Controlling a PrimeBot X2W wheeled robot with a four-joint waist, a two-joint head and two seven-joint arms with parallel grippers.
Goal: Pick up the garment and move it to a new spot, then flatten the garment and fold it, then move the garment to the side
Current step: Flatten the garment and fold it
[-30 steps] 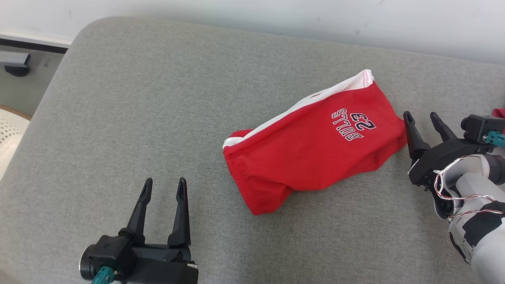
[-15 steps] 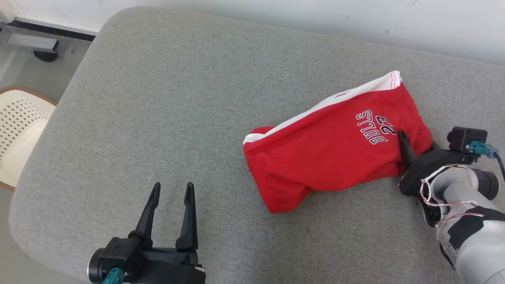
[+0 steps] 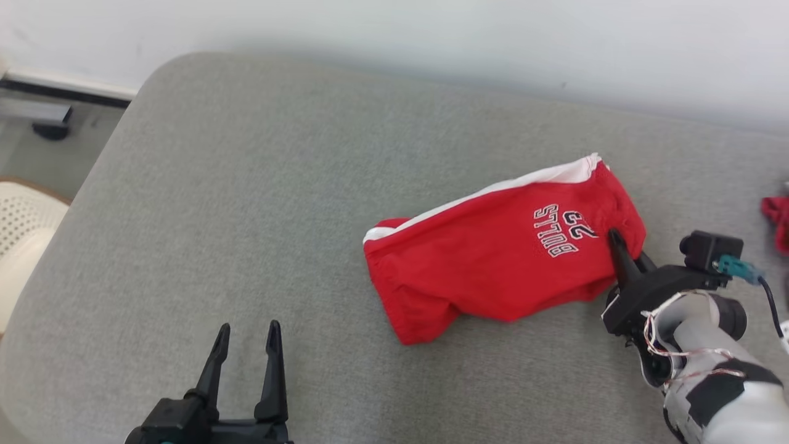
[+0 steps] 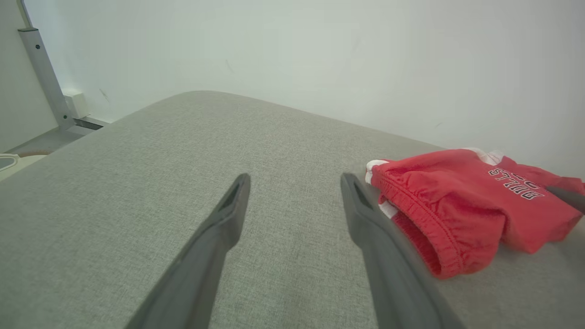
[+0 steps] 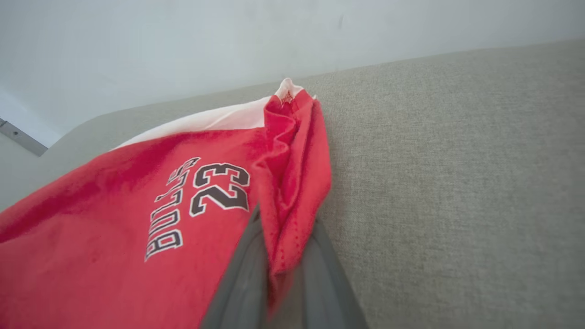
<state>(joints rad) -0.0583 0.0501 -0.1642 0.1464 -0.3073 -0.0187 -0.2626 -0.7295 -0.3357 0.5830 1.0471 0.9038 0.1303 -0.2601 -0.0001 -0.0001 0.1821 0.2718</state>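
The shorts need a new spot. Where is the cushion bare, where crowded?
Bare: the wide grey cushion left of the red shorts, from the wall-side edge to the left gripper. Crowded: the right end, where the right gripper pinches the shorts near another red cloth.

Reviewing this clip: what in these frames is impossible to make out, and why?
Head view: one finger of the right gripper is hidden under the red shorts.
Right wrist view: bunched cloth covers its tips, so the depth of the pinch is unclear.
Head view: a red item at the right edge is cut off; unidentifiable.
Head view: a white perforated object at the left edge is cut off.
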